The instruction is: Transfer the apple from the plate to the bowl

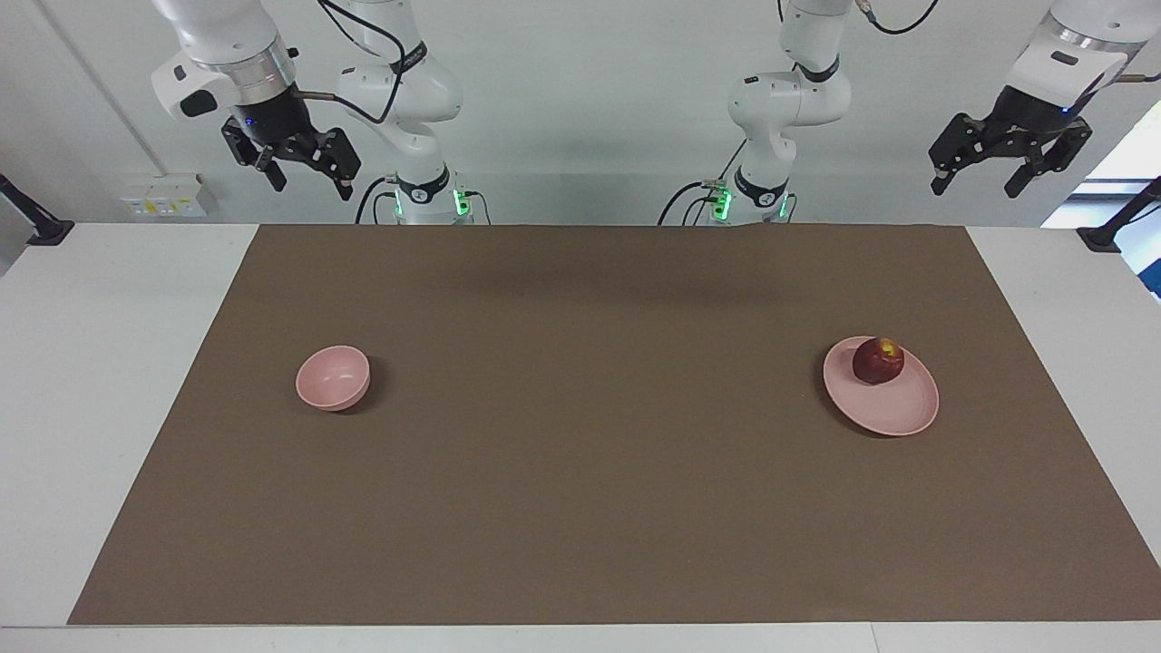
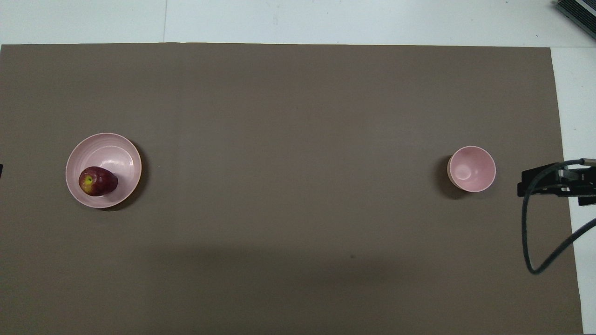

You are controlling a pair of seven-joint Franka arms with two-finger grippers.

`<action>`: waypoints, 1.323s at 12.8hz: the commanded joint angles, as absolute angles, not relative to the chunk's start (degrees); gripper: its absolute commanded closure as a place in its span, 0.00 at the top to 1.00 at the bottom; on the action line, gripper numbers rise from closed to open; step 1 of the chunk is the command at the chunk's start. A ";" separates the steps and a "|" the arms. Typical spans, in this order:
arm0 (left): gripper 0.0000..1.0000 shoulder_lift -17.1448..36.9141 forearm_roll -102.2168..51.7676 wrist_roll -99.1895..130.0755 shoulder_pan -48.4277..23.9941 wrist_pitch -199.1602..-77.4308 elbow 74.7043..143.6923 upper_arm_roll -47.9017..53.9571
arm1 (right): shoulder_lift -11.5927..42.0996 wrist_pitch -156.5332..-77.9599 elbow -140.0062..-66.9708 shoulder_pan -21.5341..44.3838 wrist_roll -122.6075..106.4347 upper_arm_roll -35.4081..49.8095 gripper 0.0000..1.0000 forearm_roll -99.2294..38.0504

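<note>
Both of my claws hang high and empty, jaws spread wide, out at the two sides of the table: my left claw (image 1: 1009,163) up by the left arm's end, my right claw (image 1: 292,163) up by the right arm's end. Neither is over or touching anything yet.

My target, the small round dark red apple (image 1: 877,360) with a yellowish patch near its top, sits on the wide flat pale pink plate (image 1: 898,408), on the part of the plate nearer to me and off its centre. That plate lies on the brown mat (image 1: 580,472) toward the left arm's end of the table. A small deep pale pink bowl (image 1: 333,377) stands empty toward the right arm's end, well apart from the plate.

My first step, I judge, is the reach with my left claw, since the apple lies on its side. I should come straight down over the fruit, straddle its widest part with my fingers clear of the plate's low rim, and close gently, because a round apple may roll or squirt out. My right arm waits.
</note>
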State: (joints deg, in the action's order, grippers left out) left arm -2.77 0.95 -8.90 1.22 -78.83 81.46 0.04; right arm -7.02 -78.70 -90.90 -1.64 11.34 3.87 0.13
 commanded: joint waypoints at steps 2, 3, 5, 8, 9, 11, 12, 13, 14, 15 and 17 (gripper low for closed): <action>1.00 -3.69 1.05 -8.61 1.14 -79.01 82.44 0.18 | -8.79 -79.36 -92.11 -1.40 8.71 4.04 1.00 0.62; 1.00 -3.69 1.05 -8.61 1.14 -79.01 82.44 0.18 | -8.79 -79.45 -92.02 -1.58 8.44 4.04 1.00 0.62; 1.00 -3.78 1.05 -8.53 1.14 -78.93 82.35 0.18 | -8.53 -79.63 -91.76 -1.76 7.39 3.69 1.00 0.53; 1.00 -3.78 1.05 -8.26 1.05 -79.71 82.44 0.26 | -8.26 -79.72 -91.67 -2.37 5.46 3.34 1.00 0.53; 1.00 -3.78 0.97 -8.70 1.23 -79.72 82.53 0.26 | -8.26 -79.80 -91.76 -1.50 4.32 2.73 1.00 0.44; 1.00 -3.87 0.97 -8.96 1.14 -79.80 82.88 0.35 | -8.26 -80.76 -91.76 5.41 4.39 -4.79 1.00 0.44; 1.00 -4.13 0.97 -9.05 1.14 -79.98 83.05 0.35 | -8.17 -82.08 -91.76 6.23 4.39 -6.14 1.00 0.27; 1.00 -4.13 0.88 -9.05 1.14 -80.59 83.58 0.35 | -8.17 -82.18 -91.84 6.07 4.31 -6.15 1.00 0.18; 1.00 -4.13 0.88 -9.05 1.23 -81.47 84.02 0.35 | -8.17 -82.18 -91.93 6.06 4.31 -6.24 1.00 0.18; 1.00 -4.13 0.70 -9.05 1.23 -82.26 84.55 0.35 | -8.26 -82.18 -92.02 6.06 4.31 -6.33 1.00 0.18; 1.00 -4.13 0.62 -8.97 1.32 -83.14 85.60 0.26 | -8.26 -82.27 -92.02 6.15 4.31 -6.24 1.00 0.18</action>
